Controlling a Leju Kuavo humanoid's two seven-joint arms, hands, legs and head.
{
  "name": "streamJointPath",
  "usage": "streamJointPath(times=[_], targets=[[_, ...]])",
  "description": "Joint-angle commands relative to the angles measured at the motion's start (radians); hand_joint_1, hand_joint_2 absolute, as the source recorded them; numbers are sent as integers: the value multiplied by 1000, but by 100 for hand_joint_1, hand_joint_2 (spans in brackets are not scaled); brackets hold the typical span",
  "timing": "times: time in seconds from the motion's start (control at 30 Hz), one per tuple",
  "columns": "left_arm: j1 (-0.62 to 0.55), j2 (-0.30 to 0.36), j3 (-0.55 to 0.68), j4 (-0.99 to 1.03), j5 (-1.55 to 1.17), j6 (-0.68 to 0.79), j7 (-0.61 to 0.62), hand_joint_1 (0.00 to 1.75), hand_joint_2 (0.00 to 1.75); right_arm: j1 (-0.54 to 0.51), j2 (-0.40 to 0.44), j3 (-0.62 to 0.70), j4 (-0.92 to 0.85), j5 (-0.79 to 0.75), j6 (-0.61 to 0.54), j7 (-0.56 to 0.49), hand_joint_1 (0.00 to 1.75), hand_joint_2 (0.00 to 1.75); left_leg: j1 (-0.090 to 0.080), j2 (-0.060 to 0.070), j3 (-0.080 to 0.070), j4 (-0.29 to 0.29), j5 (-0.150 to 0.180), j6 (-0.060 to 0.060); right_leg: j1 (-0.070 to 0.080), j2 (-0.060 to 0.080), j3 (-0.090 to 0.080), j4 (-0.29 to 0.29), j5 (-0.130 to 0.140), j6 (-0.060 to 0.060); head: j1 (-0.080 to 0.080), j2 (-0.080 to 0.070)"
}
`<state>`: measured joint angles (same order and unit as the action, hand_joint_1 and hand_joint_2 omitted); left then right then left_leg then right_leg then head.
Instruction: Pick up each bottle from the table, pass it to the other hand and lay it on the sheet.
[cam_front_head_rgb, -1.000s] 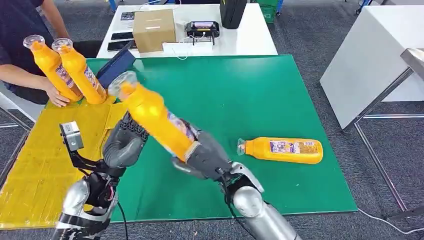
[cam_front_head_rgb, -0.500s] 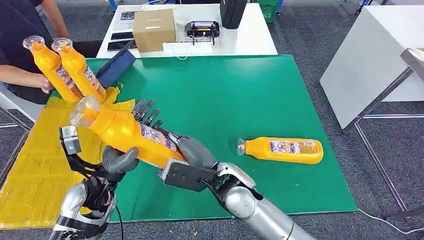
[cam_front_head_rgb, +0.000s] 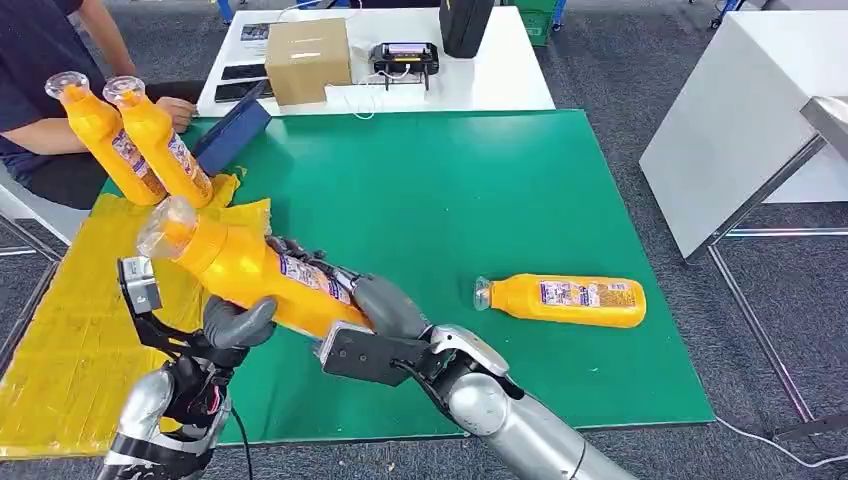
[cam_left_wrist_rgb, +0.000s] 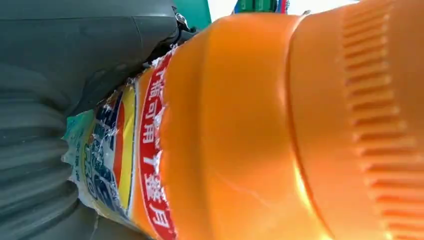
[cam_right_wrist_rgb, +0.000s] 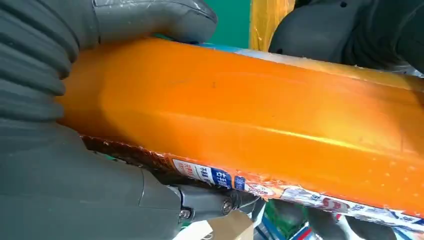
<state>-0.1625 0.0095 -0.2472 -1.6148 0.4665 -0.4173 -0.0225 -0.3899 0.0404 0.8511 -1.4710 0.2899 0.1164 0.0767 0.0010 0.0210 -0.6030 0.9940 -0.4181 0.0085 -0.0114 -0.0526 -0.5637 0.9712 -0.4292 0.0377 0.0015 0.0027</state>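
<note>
- Yellow sheet (cam_front_head_rgb: 70, 330), near left: two bottles (cam_front_head_rgb: 135, 140) stand at its far edge.
- Left hand (cam_front_head_rgb: 235, 322) wraps the held bottle (cam_front_head_rgb: 255, 270) at mid-body; right hand (cam_front_head_rgb: 385, 305) grips its base.
- Advice: release right only once left grip proves firm.
- Label: red band, Chinese characters, brand unreadable.
- Last bottle (cam_front_head_rgb: 565, 300) lies on the green table (cam_front_head_rgb: 450, 180), right.

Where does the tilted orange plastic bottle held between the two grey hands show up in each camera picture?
Head view: orange plastic bottle left of centre, cap up-left.
Left wrist view: it spans most of the picture.
Right wrist view: it crosses the middle.
Shared landmark: its torn printed label.
</note>
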Motion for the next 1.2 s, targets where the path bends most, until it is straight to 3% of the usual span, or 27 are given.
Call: streamJointPath(times=[0.03,0.17,0.2,0.23,0.3,0.4,0.53,0.6,0.67,0.77,0.87,1.0,1.07,1.2], targets=[[-40,-4,-45,32,-5,0,-3,175,175,-20,-7,74,66,2,24,0,175,175,1,-2,2,0,-1,-1,0,2,3,-1,-1,-1,0,0],[-39,-4,-39,24,-24,9,-10,175,175,1,-17,56,69,14,13,5,175,175,1,-3,3,-1,-1,-1,0,2,4,-1,-1,-1,0,0],[-43,-1,-40,22,-56,21,-14,175,175,8,-21,48,65,25,3,6,143,175,1,-4,4,0,-1,-1,1,2,5,-1,-2,-1,0,0],[-52,1,-41,19,-137,51,-38,175,175,24,-32,36,52,57,-18,11,0,175,1,-3,3,-1,-1,-1,0,1,4,-1,-1,-1,0,0],[-70,6,-35,14,-306,110,-76,175,175,68,-50,-5,11,101,-37,17,0,175,1,-4,3,0,-1,-1,1,1,4,-2,-1,-1,0,0],[-102,45,-3,20,-667,234,-149,175,175,172,-143,-84,-141,188,-91,5,0,175,2,-7,2,1,-1,0,1,-2,5,-1,-2,-1,0,0],[-183,192,9,148,-1257,413,-184,175,175,363,-252,-271,-403,279,-110,3,0,175,1,-11,1,0,0,-1,0,-6,4,-1,-3,-1,0,0],[-203,207,56,225,-1265,400,-224,175,175,411,-285,-361,-470,271,-113,-14,0,175,1,-11,2,1,0,-1,0,-5,5,0,-3,-1,1,0],[-222,265,36,300,-1423,457,-228,175,175,458,-307,-464,-519,241,-110,-38,0,175,0,-7,2,0,0,-1,-1,-3,3,0,-2,-1,0,0],[-220,279,40,324,-1463,483,-232,175,175,468,-314,-497,-530,226,-89,-55,0,175,0,-4,2,0,0,-1,-1,0,2,0,-1,-1,0,0],[-238,349,-38,383,-1632,497,-214,175,175,485,-334,-538,-536,218,-93,-56,0,175,1,-4,3,1,-2,-1,0,2,3,0,-2,-1,0,0],[-286,374,-72,513,-1592,450,-271,175,175,499,-357,-585,-538,191,-79,-75,0,175,0,-4,2,0,0,0,-1,0,2,0,-1,-1,0,0],[-346,427,-178,620,-1642,407,-274,175,175,477,-358,-593,-520,177,-57,-75,0,175,0,-5,2,0,0,-1,0,0,3,0,-1,-1,0,0],[-418,430,-282,790,-1646,360,-302,175,175,463,-371,-614,-497,169,-46,-68,0,175,1,-4,4,-1,0,-1,0,1,4,-1,-1,-2,0,0]])
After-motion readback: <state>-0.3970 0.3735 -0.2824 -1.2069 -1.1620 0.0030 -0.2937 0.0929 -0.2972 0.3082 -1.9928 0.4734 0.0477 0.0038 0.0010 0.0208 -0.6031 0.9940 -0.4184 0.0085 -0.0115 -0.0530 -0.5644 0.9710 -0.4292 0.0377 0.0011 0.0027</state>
